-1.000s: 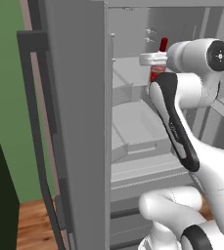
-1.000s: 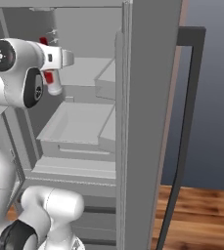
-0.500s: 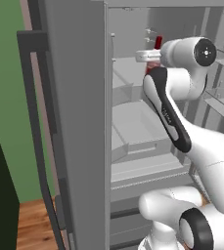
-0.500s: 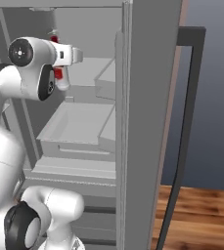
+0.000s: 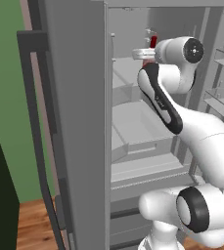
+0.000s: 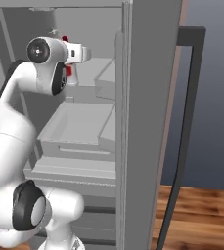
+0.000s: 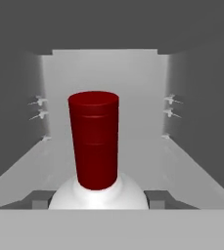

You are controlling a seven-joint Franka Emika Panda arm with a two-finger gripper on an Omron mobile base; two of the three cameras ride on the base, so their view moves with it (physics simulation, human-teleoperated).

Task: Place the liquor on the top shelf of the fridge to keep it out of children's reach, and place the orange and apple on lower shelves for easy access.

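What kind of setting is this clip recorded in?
Most likely a rendered home kitchen: an open grey fridge with pale shelves and drawers, a red-capped liquor bottle at the claw, and wood flooring.

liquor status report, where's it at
Gripper shut on the liquor, bottle upright. Hand reached inside the open fridge, over the top shelf. Shelf ahead looks bare, nothing in the way.
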